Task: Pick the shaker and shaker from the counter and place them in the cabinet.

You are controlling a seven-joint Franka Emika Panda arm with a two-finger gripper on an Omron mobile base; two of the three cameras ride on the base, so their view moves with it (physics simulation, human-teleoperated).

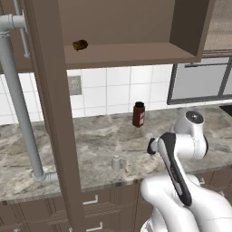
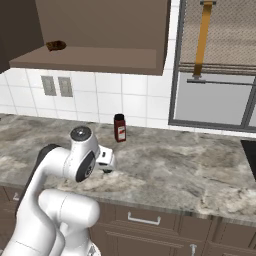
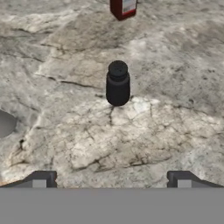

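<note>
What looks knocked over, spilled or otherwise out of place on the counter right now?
Nothing stands out. The black shaker, the pale shaker and the red bottle all stand upright on the counter, with no spill. The end effector is open, short of the black shaker.

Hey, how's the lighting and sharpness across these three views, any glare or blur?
Left base view: flat, even light, slightly soft. Right base view: the same, with the cabinet interior dim. Hand view: bright patch on the counter beside the black shaker; stone texture coarse.
</note>
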